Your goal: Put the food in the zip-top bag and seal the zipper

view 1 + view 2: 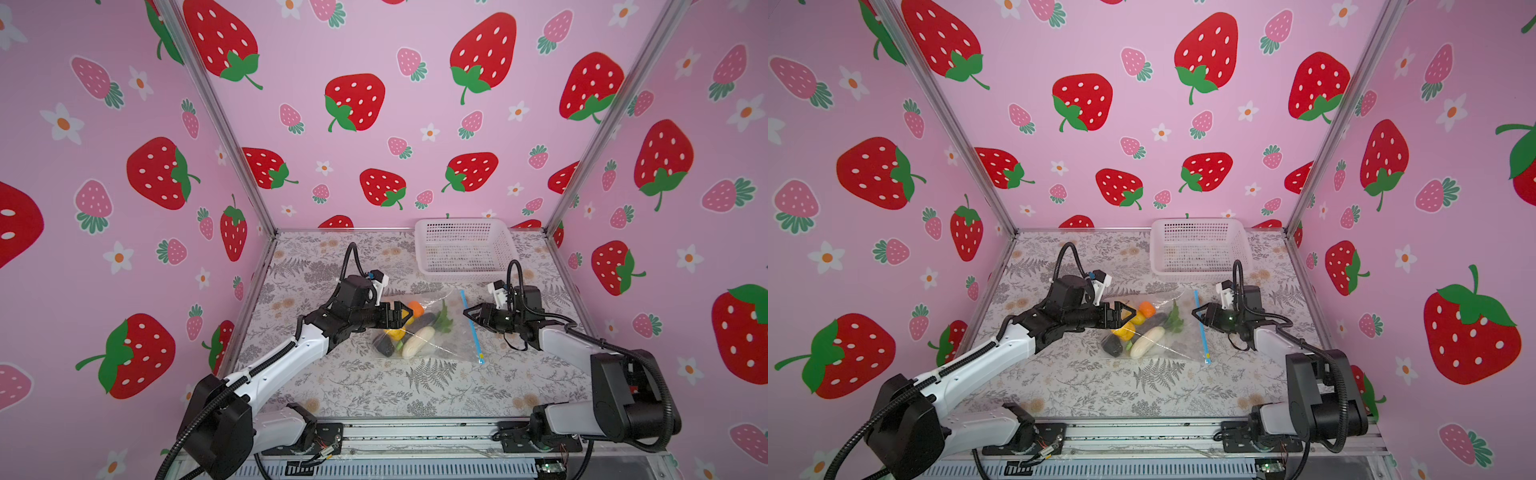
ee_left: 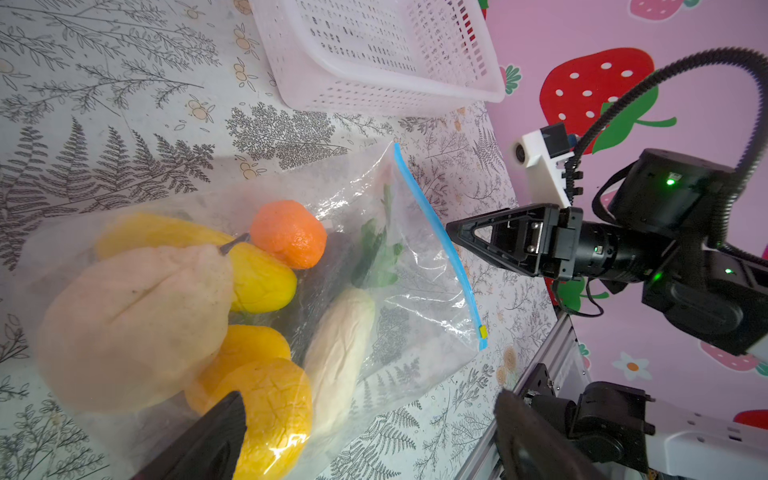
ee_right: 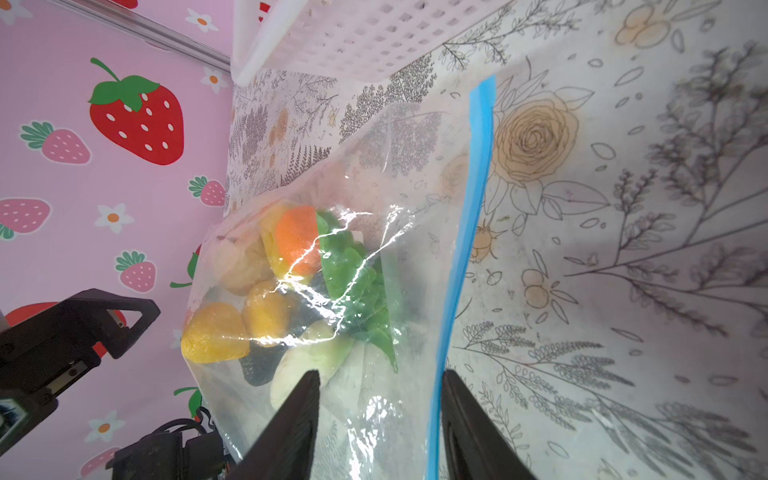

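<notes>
While both arms flank the bag mid-table, status runs left to right as both top views show it.

- At the bag's 9 o'clock: left gripper (image 1: 409,314), jaws spread wide, nothing between them. In the left wrist view its fingers (image 2: 216,436) stand far apart over the bagged pieces. Can't tell if they touch the plastic.
- The food (image 1: 417,341) is small toy fruits and vegetables, all inside the bag, bunched toward its 9 o'clock side. Pieces: round orange piece (image 2: 289,235), yellow pieces (image 2: 262,278), big cream pear-shaped piece (image 2: 133,324), long cream-white piece (image 2: 336,353), dark grey-black piece (image 1: 384,347), green leafy bits (image 2: 374,253).
- The crinkly transparent plastic zip-top bag (image 1: 457,336) lies on the floral-print tabletop (image 1: 415,395).
- The white perforated plastic basket (image 1: 461,272) stands at the bag's 1 o'clock by the back wall, just apart from the bag.
- The thin light blue zipper strip (image 1: 472,328) runs along the bag's 3 o'clock edge, from 12 down to 5, with its small yellowish end (image 2: 483,331) at the 5 o'clock corner. The strip lies straight. Can't tell if it's pressed shut all along.
- At the bag's 3 o'clock: right gripper (image 1: 469,311), tips at the strip's 12 o'clock half. In the right wrist view (image 3: 378,374) the jaws are partly apart, straddling the blue strip and bag edge, not clamped.
</notes>
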You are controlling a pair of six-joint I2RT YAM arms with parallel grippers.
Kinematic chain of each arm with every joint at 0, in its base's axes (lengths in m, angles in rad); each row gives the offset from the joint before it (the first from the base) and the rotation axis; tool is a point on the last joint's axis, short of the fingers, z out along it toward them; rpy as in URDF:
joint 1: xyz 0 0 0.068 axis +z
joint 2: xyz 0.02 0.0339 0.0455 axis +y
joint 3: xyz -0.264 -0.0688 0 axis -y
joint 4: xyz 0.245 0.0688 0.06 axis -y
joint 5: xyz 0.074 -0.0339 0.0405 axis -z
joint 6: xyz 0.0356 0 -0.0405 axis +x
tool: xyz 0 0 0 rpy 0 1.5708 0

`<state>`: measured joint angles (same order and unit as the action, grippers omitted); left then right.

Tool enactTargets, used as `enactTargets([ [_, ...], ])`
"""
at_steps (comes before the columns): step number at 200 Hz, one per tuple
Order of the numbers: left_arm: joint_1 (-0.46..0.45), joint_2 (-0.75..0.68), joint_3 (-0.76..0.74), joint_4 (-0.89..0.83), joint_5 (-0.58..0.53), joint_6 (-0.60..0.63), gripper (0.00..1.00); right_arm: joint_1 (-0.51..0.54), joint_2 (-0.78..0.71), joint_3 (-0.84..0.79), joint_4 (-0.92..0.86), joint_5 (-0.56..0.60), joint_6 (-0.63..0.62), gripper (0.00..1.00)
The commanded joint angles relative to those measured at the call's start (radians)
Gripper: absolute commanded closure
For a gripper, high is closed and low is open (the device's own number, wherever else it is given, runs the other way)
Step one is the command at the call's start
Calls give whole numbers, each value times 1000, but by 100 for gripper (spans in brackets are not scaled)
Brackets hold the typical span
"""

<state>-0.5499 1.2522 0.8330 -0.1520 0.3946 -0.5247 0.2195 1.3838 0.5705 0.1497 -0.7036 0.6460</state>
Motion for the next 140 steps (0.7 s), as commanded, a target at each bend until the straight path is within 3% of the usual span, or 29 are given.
enactTargets([
  [1,-12,29,14,28,29,-13,5,-3,-29,32,-22,8,-22,50],
  [140,-64,99,-6,20,40,-16,4,-2,-64,98,-48,25,-32,43],
])
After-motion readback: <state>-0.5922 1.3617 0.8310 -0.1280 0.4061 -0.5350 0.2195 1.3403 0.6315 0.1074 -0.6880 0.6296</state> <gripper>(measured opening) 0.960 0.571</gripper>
